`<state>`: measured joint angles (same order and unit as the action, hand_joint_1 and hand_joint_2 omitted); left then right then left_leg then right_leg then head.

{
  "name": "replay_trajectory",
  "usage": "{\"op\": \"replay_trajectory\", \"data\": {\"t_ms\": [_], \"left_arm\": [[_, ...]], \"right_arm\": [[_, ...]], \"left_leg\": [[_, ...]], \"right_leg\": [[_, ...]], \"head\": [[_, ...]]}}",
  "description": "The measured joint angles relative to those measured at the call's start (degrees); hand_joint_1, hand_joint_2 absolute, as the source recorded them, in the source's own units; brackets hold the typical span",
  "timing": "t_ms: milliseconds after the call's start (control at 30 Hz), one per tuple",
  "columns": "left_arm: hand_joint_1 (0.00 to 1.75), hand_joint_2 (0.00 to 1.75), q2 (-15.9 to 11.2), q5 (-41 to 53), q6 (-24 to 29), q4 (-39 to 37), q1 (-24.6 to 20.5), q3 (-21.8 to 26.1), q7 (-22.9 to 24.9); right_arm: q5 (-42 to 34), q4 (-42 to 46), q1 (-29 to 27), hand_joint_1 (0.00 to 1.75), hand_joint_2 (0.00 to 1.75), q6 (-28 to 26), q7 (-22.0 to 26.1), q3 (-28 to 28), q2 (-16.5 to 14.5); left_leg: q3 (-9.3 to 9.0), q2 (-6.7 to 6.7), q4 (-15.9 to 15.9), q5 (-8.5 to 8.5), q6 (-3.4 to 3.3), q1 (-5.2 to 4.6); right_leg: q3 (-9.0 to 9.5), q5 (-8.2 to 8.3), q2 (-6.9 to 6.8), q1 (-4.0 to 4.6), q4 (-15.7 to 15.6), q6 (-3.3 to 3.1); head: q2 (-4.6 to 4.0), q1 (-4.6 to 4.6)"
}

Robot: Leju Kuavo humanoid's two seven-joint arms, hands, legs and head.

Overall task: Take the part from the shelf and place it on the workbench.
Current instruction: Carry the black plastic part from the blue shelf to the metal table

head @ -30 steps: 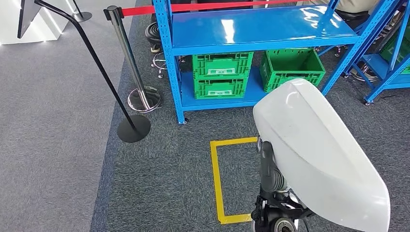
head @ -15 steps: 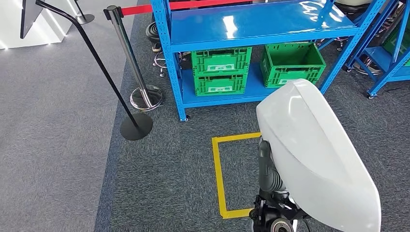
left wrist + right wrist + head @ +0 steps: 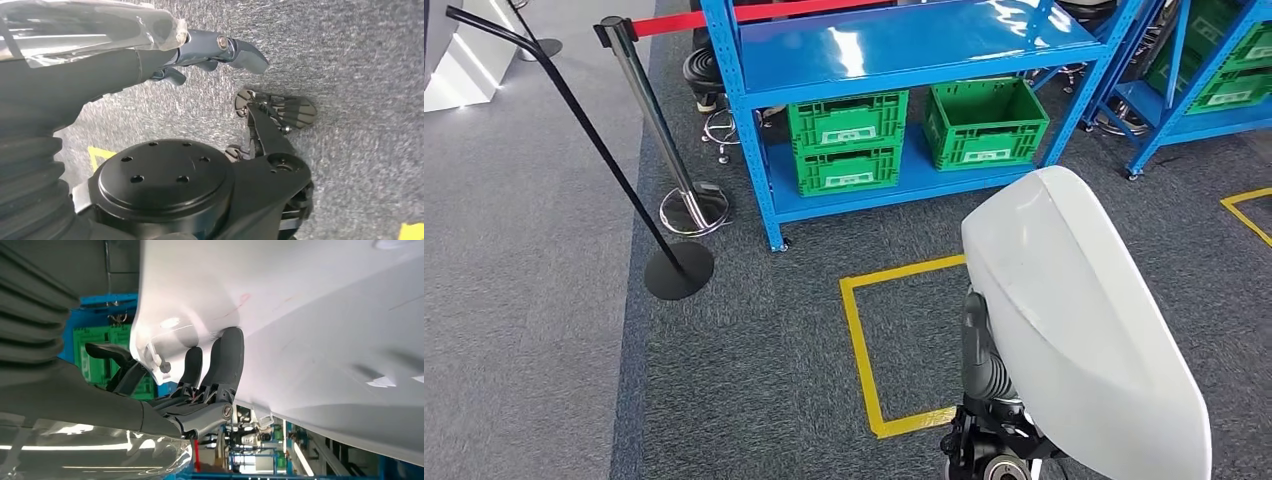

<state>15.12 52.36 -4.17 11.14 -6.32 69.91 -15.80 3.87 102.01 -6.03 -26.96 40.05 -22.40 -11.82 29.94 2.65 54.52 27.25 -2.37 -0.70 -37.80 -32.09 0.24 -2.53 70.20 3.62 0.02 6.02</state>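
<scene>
Right wrist view shows the right robot hand [image 3: 210, 385] with its dark fingers [image 3: 227, 357] pressed up against the underside edge of a big white shell-shaped part [image 3: 310, 315], gripping it. From the head view, the same part [image 3: 1074, 330] is carried low at the right of the picture, above the grey carpet [image 3: 754, 380], with the robot's dark forearm [image 3: 981, 350] just beside its left edge. Left wrist view has the left robot hand [image 3: 210, 55] hanging over the carpet, its fingers open with nothing in them. Just beyond the part, a yellow tape square [image 3: 862, 340] is marked on the floor. Farther off stands a blue shelf [image 3: 894, 45] with green crates [image 3: 844, 140] on its bottom level. Left of the shelf stands a chrome barrier post [image 3: 649, 110] with a red belt [image 3: 714, 15].
</scene>
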Motion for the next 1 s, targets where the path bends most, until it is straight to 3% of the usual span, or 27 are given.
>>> {"op": "replay_trajectory", "data": {"t_ms": [67, 133, 233, 300, 367, 400, 433, 467, 500, 533, 600, 633, 667, 733, 767, 833, 867, 933, 967, 1000], "left_arm": [[0.0, 1.75, -0.11, 0.07, 0.01, 0.04, 0.0, -0.01, 0.0], [0.0, 1.75, -0.27, 0.16, 0.02, 0.08, -0.01, -0.03, -0.01], [0.0, 1.75, -0.35, 0.21, 0.04, 0.07, -0.05, -0.1, -0.02], [0.0, 1.75, -0.32, 0.23, 0.04, 0.04, -0.08, -0.16, -0.02], [0.0, 1.75, -0.21, 0.27, 0.04, 0.03, -0.07, -0.21, -0.02], [0.0, 1.75, -0.16, 0.3, 0.04, 0.02, -0.07, -0.21, -0.02], [0.0, 1.75, -0.11, 0.32, 0.04, 0.02, -0.06, -0.21, -0.02], [0.0, 1.75, -0.07, 0.34, 0.01, 0.01, -0.06, -0.21, -0.02], [0.0, 1.75, -0.03, 0.35, -0.03, 0.0, -0.06, -0.21, -0.03], [0.0, 1.75, -0.01, 0.32, -0.08, -0.01, -0.06, -0.21, -0.05], [0.0, 1.75, -0.19, 0.19, -0.18, 0.07, -0.01, -0.22, -0.14], [0.0, 1.75, -0.44, 0.09, -0.16, 0.18, 0.03, -0.23, -0.2], [0.0, 1.75, -0.53, 0.04, -0.16, 0.22, 0.05, -0.24, -0.25], [0.0, 1.75, -0.57, -0.04, -0.12, 0.28, -0.05, -0.23, -0.32], [0.0, 1.75, -0.4, -0.03, -0.16, 0.22, -0.19, -0.23, -0.31], [0.0, 1.75, -0.26, -0.02, -0.18, 0.15, -0.38, -0.23, -0.3], [0.0, 1.75, -0.16, -0.02, -0.21, 0.09, -0.42, -0.23, -0.26], [0.0, 1.75, -0.03, -0.03, -0.33, 0.01, -0.39, -0.22, -0.19], [0.0, 1.75, -0.01, -0.05, -0.43, -0.01, -0.39, -0.22, -0.16], [0.0, 1.75, 0.01, -0.07, -0.54, -0.02, -0.39, -0.22, -0.15]], "right_arm": [[-0.02, -0.01, 0.03, 1.75, 0.0, 0.03, 0.0, -0.03, 0.12], [-0.12, 0.01, 0.03, 1.75, 0.0, 0.05, -0.02, -0.03, 0.19], [-0.11, 0.02, -0.04, 1.75, 0.0, 0.09, -0.03, -0.05, 0.28], [-0.13, 0.02, 0.01, 1.75, 0.0, 0.09, -0.03, -0.07, 0.26], [-0.13, 0.05, 0.03, 1.75, 0.0, 0.09, -0.01, -0.13, 0.22], [-0.13, 0.07, 0.02, 1.75, 0.0, 0.1, 0.01, -0.14, 0.21], [-0.15, 0.08, -0.01, 1.75, 0.0, 0.11, 0.02, -0.14, 0.22], [-0.19, 0.08, -0.01, 1.75, 0.0, 0.15, 0.02, -0.11, 0.23], [-0.23, 0.08, 0.02, 1.75, 0.0, 0.23, 0.02, -0.09, 0.23], [-0.26, 0.09, 0.09, 1.75, 0.0, 0.34, 0.02, -0.09, 0.21], [-0.29, 0.06, 0.37, 1.75, 0.0, 0.53, 0.01, -0.09, 0.19], [-0.32, 0.01, 0.56, 1.75, 0.0, 0.58, 0.01, -0.09, 0.15], [-0.31, -0.07, 0.76, 1.75, 0.0, 0.59, 0.01, -0.04, 0.16], [-0.31, -0.14, 1.05, 1.75, 0.0, 0.57, 0.0, 0.09, 0.06], [-0.23, -0.13, 1.17, 1.75, 0.0, 0.55, 0.02, 0.17, 0.02], [-0.12, -0.16, 1.74, 1.75, 0.0, 0.52, 0.04, 0.22, -0.07], [-0.08, -0.23, 2.04, 1.75, 0.0, 0.48, 0.05, 0.23, -0.04], [-0.08, -0.4, 2.36, 1.75, 0.0, 0.24, 0.04, 0.28, 0.09], [-0.08, -0.48, 2.36, 1.75, 0.0, 0.1, 0.04, 0.33, 0.18], [-0.08, -0.55, 2.37, 1.75, 0.0, -0.02, 0.04, 0.38, 0.26]], "left_leg": [[0.67, 0.9, 1.66, 0.83, 0.76, -0.04], [1.29, 1.5, 3.36, 1.79, 1.42, -0.31], [1.38, 1.91, 4.04, 2.43, 1.79, -0.29], [2.21, 0.21, 6.35, 4.6, 2.32, 0.04], [5.03, -1.62, 12.92, 8.61, 2.84, 0.35], [6.78, -1.87, 16.66, 10.18, 2.89, 0.36], [8.09, -1.99, 19.27, 10.86, 2.7, 0.3], [8.52, -2.17, 19.91, 10.44, 2.19, 0.13], [7.9, -2.58, 18.32, 9.0, 1.2, -0.26], [6.33, -3.63, 14.75, 6.84, -0.58, -1.0], [2.82, -7.21, 7.01, 3.09, -5.26, -3.07], [1.73, -8.44, 4.64, 2.06, -7.01, -3.85], [1.24, -8.86, 3.58, 1.65, -7.93, -4.3], [0.59, -7.35, 2.09, 0.89, -8.19, -4.16], [0.06, -6.47, 0.81, 0.26, -8.19, -3.92], [-0.82, -4.48, -1.6, -0.97, -7.96, -3.19], [-0.88, -3.49, -2.01, -1.19, -7.55, -2.93], [-0.51, -1.56, -1.82, -1.12, -6.46, -2.27], [-0.27, -0.7, -1.49, -0.96, -5.76, -1.86], [0.03, 0.09, -0.94, -0.69, -4.98, -1.37]], "right_leg": [[3.86, 2.36, -2.23, -0.27, -6.94, 0.36], [5.39, 2.77, -3.51, -0.46, -9.78, -0.07], [4.78, 2.82, -2.13, -0.48, -9.08, -1.28], [4.31, 3.21, -1.13, -0.56, -9.04, -1.81], [3.79, 3.61, -0.13, -0.46, -9.08, -2.17], [3.52, 3.78, 0.43, -0.3, -9.08, -2.27], [3.3, 3.95, 1.04, -0.02, -9.08, -2.38], [3.13, 4.11, 1.68, 0.4, -9.1, -2.51], [2.98, 4.31, 2.39, 0.98, -9.16, -2.7], [2.86, 4.57, 3.16, 1.59, -9.31, -2.99], [2.71, 5.2, 4.66, 2.3, -9.8, -3.21], [2.66, 5.58, 5.39, 2.35, -10.11, -3.06], [2.59, 5.89, 6.13, 2.18, -10.33, -2.73], [2.53, 6.55, 7.47, 2.07, -10.97, -2.31], [2.36, 6.37, 7.0, 2.19, -10.89, -2.28], [0.94, 3.99, 4.08, 2.53, -7.93, -1.92], [-0.43, 1.97, 2.29, 2.45, -4.84, -1.4], [-2.9, -0.97, 0.72, 1.74, 1.41, -0.06], [-3.06, -1.11, 0.39, 1.29, 2.42, 0.62], [-2.15, -0.33, 0.01, 0.81, 1.33, 1.36]], "head": [[0.0, -0.17], [0.0, -0.19], [0.0, 0.04], [0.0, 0.05], [0.0, 0.08], [0.0, 0.08], [0.0, 0.09], [0.0, 0.09], [0.0, 0.08], [0.0, 0.1], [0.0, -0.43], [0.0, -0.79], [0.0, -1.13], [0.0, -1.21], [0.0, -1.2], [0.0, -1.31], [0.0, -1.45], [0.0, -1.49], [0.0, -1.49], [0.0, -1.47]]}}
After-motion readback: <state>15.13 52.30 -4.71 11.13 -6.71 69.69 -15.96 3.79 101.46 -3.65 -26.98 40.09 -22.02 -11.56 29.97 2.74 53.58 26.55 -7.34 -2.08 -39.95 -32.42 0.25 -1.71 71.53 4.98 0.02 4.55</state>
